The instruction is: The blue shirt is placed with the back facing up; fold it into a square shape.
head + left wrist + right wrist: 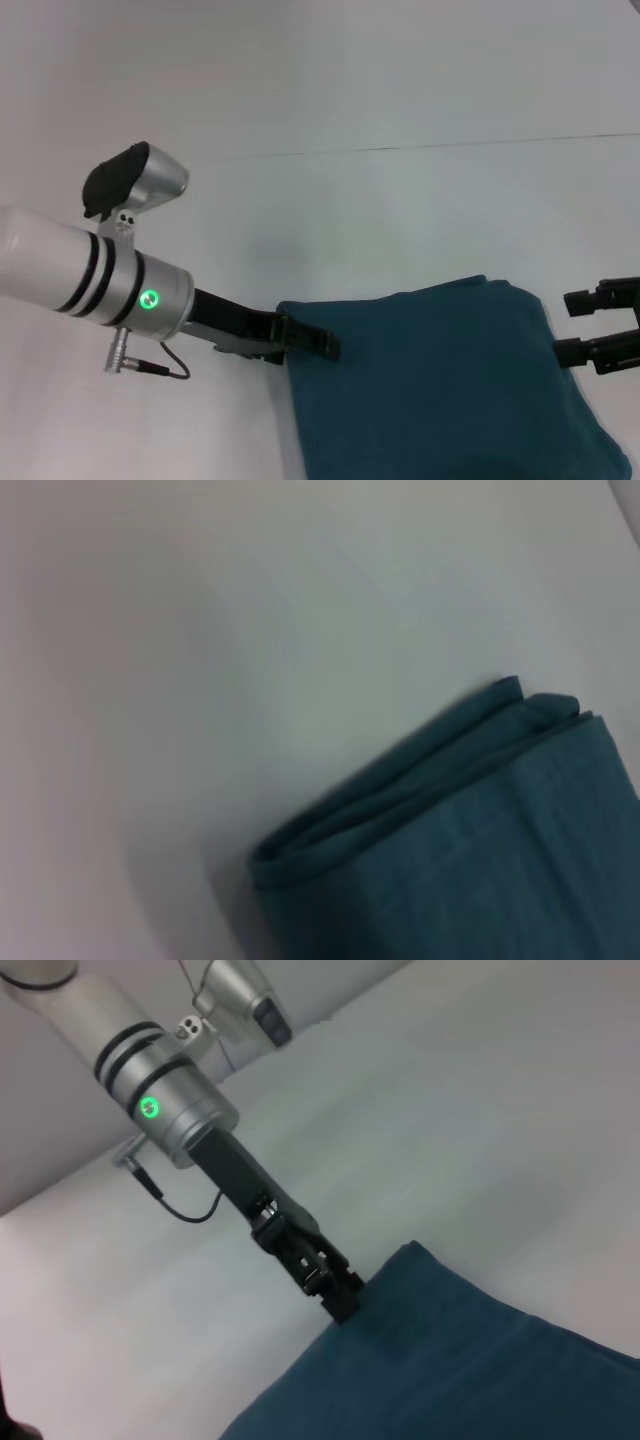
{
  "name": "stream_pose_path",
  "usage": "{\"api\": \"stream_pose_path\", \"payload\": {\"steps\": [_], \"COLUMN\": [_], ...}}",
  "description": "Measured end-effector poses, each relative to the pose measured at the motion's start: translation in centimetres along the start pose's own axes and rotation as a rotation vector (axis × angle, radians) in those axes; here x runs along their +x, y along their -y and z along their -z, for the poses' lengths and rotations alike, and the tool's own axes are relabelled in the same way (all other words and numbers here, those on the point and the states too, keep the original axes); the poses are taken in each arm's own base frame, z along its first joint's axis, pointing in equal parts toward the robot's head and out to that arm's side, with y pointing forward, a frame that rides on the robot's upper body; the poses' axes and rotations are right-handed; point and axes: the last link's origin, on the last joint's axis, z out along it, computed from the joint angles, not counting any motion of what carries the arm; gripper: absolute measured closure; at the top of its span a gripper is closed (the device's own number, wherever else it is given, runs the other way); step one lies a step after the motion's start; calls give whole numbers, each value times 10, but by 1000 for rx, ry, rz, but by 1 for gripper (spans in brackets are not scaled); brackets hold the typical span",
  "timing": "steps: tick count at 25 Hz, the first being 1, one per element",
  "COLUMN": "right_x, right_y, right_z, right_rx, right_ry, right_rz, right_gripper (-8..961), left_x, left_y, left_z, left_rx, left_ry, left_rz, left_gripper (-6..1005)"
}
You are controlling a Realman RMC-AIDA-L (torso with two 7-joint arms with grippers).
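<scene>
The blue shirt (pixel 440 385) lies folded into a thick teal block on the white table, plain side up. Its stacked layers show at one corner in the left wrist view (pixel 470 830). My left gripper (pixel 322 345) reaches in from the left and sits low on the shirt's left edge near the far corner, open; the right wrist view shows its tips (pixel 340 1300) at that edge. My right gripper (pixel 585 325) hovers just off the shirt's right edge, open, with nothing between its fingers.
The white table (pixel 330 220) spreads bare behind and to the left of the shirt. A faint seam line (pixel 480 145) crosses the surface far behind. A thin black cable (pixel 165 368) hangs under the left wrist.
</scene>
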Motion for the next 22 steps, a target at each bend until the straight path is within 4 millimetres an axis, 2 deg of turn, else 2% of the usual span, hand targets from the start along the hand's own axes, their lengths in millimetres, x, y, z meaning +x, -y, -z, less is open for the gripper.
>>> {"api": "stream_pose_path", "payload": {"steps": [6,22], "right_x": [-8,-8], "right_y": [1,5], "right_z": [2,5], "right_rx": [15,53], "right_ry": [2,11], "right_rz": [-10,-7], "right_gripper": [23,22], "left_x": [1,4], "left_y": [-9,-17], "left_z": [-11,-11], "left_rx": [41,-21], "left_ry": [58,23], "left_rz": [-18,9], "left_gripper": [86,108]}}
